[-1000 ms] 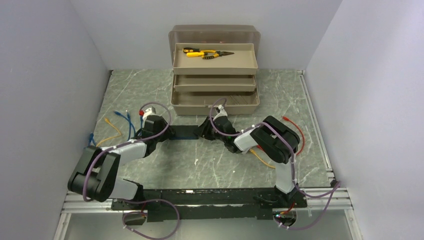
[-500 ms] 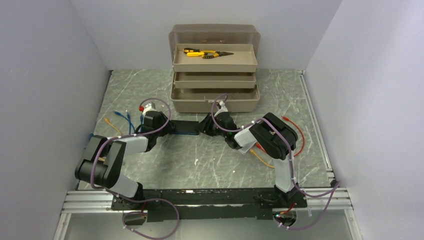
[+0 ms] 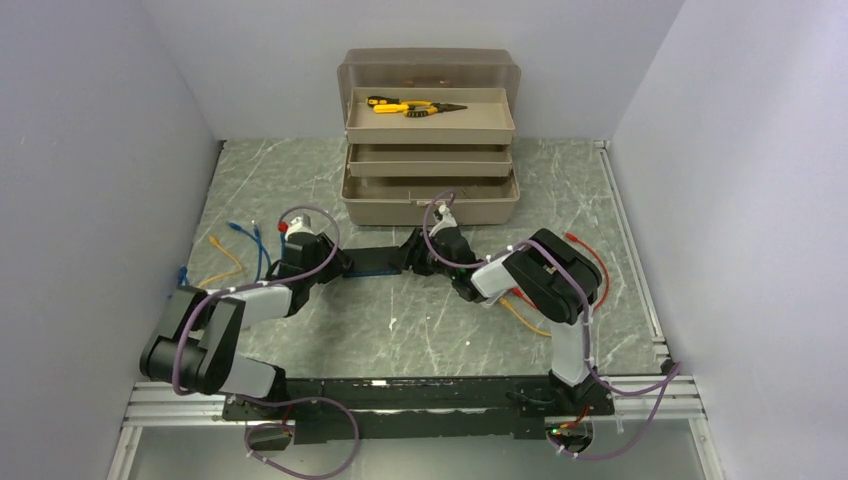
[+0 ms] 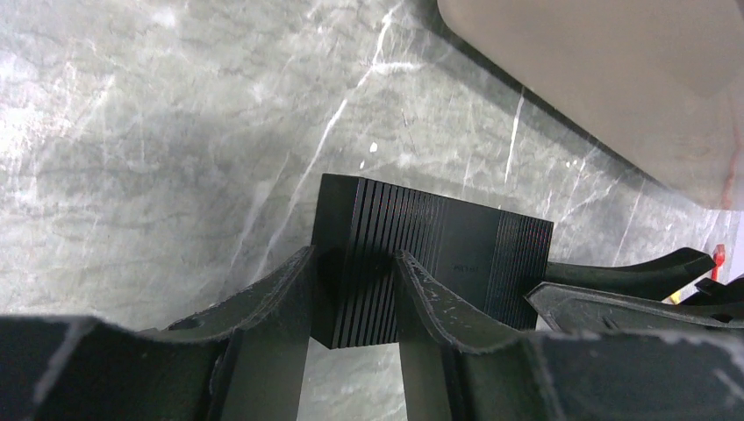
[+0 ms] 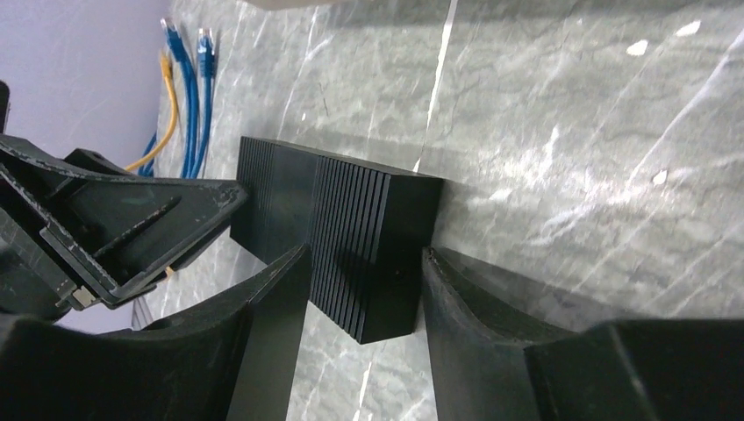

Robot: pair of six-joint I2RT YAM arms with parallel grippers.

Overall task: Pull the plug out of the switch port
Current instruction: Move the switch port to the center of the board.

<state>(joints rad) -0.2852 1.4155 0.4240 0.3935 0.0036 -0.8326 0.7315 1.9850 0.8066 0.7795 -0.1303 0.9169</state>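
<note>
The switch [image 3: 374,262] is a flat black ribbed box lying on the table between my two grippers. My left gripper [image 3: 341,265] grips its left end; in the left wrist view both fingers [image 4: 298,272] press against the switch [image 4: 456,254], so it is shut on it. My right gripper [image 3: 405,258] straddles the other end. In the right wrist view the switch [image 5: 368,228] sits between the fingers [image 5: 439,281] with a thin gap on one side, so it is open. The sockets are hidden and no plug shows in the switch.
A beige toolbox [image 3: 430,195] with stepped trays stands just behind the switch, with pliers [image 3: 410,106] in its top tray. Loose blue cables [image 3: 250,240] and a yellow cable [image 3: 225,262] lie to the left. Red [image 3: 592,262] and orange [image 3: 520,312] cables lie to the right.
My right gripper's jaws have spread apart around the switch's end. Both grippers and the switch shifted slightly toward the toolbox, then back a little.
</note>
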